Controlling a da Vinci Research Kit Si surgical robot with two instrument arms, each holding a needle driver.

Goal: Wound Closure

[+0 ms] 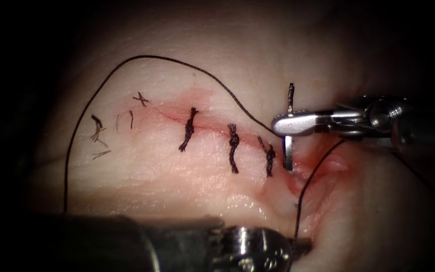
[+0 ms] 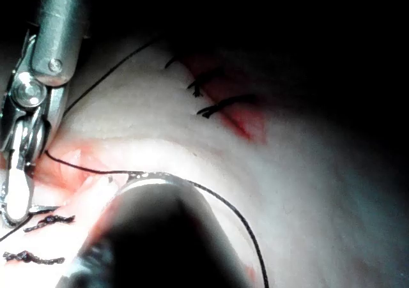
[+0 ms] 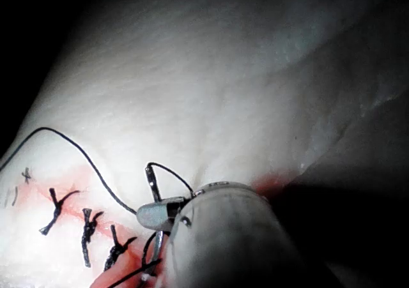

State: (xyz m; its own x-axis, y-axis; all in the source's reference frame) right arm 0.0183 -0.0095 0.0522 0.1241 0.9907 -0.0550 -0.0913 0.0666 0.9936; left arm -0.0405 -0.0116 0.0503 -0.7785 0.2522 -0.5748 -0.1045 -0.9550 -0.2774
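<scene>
Curved steel needle standing upright across the cut, clamped mid-curve by right tool, left tool grip unclear, black thread looping over pale glistening tissue

The right gripper is bright polished metal: smooth rounded jaws on a small wrist of silvery links with a round pin, joined to a dark shaft. The left arm's wrist is a shiny steel joint with round rivets on a thick dark grey shaft.

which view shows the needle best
Endoscope view: the needle stands across the right tool, whose shut jaws grip it mid-curve, lower end at the cut. Right wrist view shows it partly hidden.
</scene>
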